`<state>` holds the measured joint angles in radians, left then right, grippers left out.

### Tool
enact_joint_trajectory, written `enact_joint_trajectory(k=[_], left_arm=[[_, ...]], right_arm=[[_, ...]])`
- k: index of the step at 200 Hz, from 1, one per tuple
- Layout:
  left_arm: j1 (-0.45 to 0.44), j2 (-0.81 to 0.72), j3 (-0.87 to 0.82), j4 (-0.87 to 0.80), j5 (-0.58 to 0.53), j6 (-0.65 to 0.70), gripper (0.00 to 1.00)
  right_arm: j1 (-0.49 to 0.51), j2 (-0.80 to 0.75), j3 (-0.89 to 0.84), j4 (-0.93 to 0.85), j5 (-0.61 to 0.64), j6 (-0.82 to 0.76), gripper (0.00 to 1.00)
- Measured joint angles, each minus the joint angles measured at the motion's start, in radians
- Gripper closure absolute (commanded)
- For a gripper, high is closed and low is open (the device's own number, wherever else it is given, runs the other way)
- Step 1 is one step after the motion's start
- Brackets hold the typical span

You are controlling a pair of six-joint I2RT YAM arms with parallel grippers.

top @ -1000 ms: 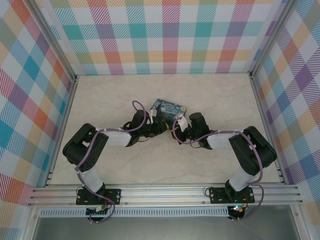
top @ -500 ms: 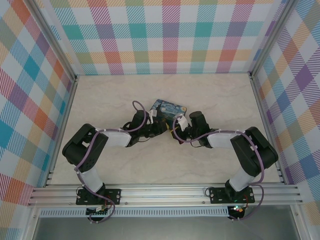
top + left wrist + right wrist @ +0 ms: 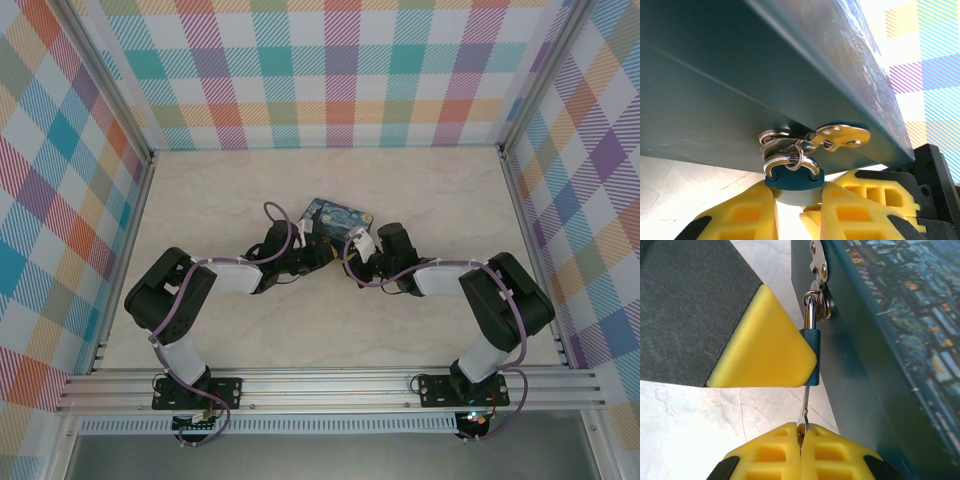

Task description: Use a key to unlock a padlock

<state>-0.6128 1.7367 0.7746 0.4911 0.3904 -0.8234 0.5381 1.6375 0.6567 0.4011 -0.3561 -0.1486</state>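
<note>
**Padlock (image 3: pixel 813 357) pinned at the tin's latch, key at its base**

Found the right gripper (image 3: pixel 801 434) nearest the right wrist camera, jaws pressed fully together on the key (image 3: pixel 805 407), a thin grey sliver pinched by its tail end and pointing away toward the lock. Traced the key up to the underside of the padlock's blue body, tip touching or just entering there; could not tell how deep. Saw the left gripper (image 3: pixel 795 192) closed to a narrow gap on that blue body, one yellow finger (image 3: pixel 765 350) flat against its side. Noted the silver shackle (image 3: pixel 790 164) beyond, looped through the metal hasp (image 3: pixel 840 135) on the side wall of the dark blue starry-night tin (image 3: pixel 338 214), lying on the marble-patterned table (image 3: pixel 200 200) just past both grippers.

Judged the padlock light, hard and smooth-sided, apt to swivel on its shackle unless clamped across the flat faces of the body, as done. Judged the key stiff yet thin enough to bend or slip in the pads under a twist; best pinched firmly at its wide end, square to the keyhole. Reckoned the tin light enough to slide if pushed.
</note>
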Motion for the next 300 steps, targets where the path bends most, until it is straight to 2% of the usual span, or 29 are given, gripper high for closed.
enact_joint_trajectory(k=[110,223,300], left_arm=[[0.000,-0.014,0.002,-0.033,0.008,-0.022,0.80],[0.001,-0.008,0.015,-0.039,-0.019,-0.027,0.81],[0.000,0.005,0.027,-0.033,-0.026,-0.029,0.81]], right_arm=[[0.005,0.006,0.000,0.016,0.007,-0.074,1.00],[-0.001,0.039,0.028,0.031,-0.042,0.067,1.00],[-0.001,0.035,0.028,0.031,-0.001,0.025,1.00]])
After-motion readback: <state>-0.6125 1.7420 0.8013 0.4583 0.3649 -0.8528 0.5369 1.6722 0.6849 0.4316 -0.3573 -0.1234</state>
